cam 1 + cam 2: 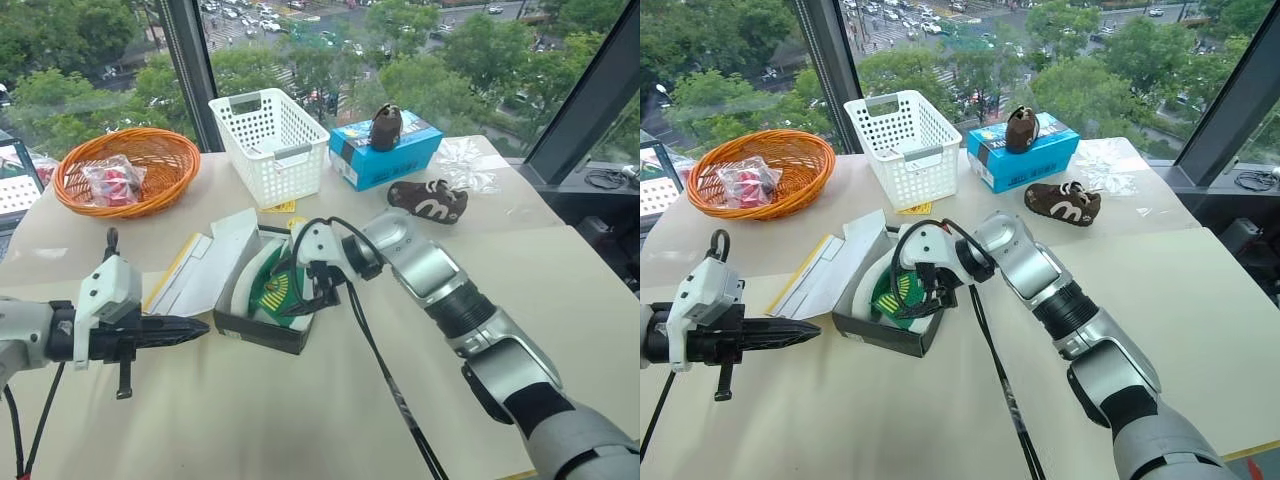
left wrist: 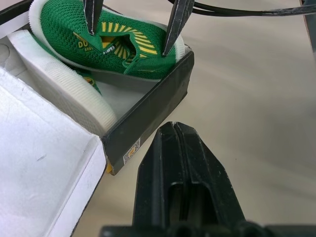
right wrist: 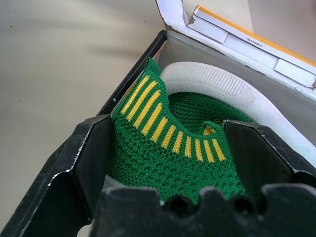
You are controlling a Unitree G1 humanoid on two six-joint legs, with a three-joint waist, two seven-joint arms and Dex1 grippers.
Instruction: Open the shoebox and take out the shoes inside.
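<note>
Behind the open shoebox stand a white basket, a blue box and brown shoes. The right gripper, fingers apart, straddles a green shoe inside; the left gripper, pressed together, hovers beside.

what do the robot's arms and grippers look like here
The right arm has silver-grey segments with black joint rings and a white wrist housing; a black cable hangs from it. The left arm is pale grey with a white wrist block and a black cable. The left gripper and right gripper each have two black fingers, tapering to narrow tips.
</note>
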